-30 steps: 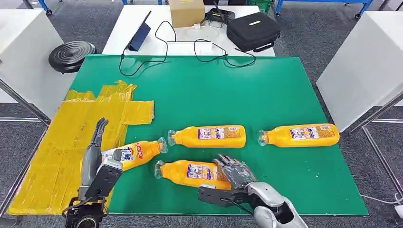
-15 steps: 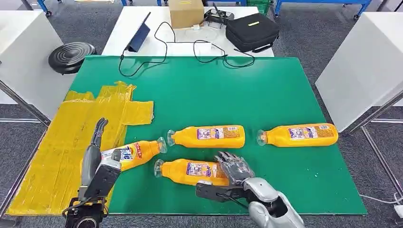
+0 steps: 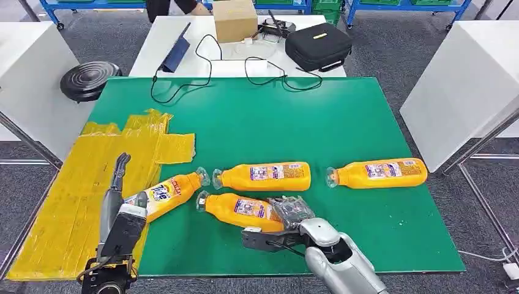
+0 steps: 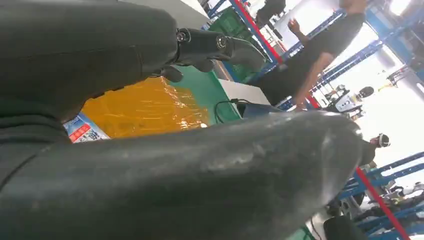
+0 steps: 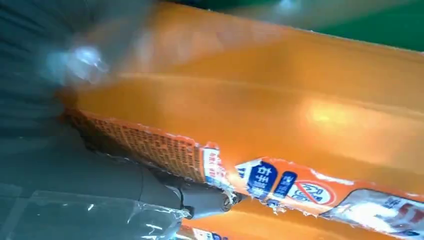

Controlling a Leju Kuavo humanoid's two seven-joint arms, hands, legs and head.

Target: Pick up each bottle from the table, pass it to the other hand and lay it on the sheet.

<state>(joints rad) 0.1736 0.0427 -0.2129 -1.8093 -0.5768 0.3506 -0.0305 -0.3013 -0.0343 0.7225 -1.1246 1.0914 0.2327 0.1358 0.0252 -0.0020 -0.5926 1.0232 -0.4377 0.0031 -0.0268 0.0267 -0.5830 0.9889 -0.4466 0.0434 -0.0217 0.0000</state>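
Presently, four orange bottles lie on their sides on the green table mat (image 3: 343, 116). The front bottle (image 3: 238, 211), low in the centre of the head view, has its base end enclosed by the right hand (image 3: 292, 213), whose dark fingers wrap over the body; the right wrist view shows a fingertip (image 5: 210, 200) pressed against the torn label (image 5: 280, 185). At lower left, the left hand (image 3: 119, 202) hovers open over the second bottle (image 3: 164, 193), with the thumb above the label side and the long fingers extended straight up-frame over the yellow sheet (image 3: 79, 196). That bottle's base rests over the sheet edge while its neck points toward the green mat. The third bottle (image 3: 262, 176) lies just above the front one, at centre frame, and the fourth bottle (image 3: 376, 173) lies well to the right, both untouched. Toward the top of the frame, a white table (image 3: 153, 49) carries a cardboard box (image 3: 235, 18), a black case (image 3: 319, 44) and cables (image 3: 183, 86).
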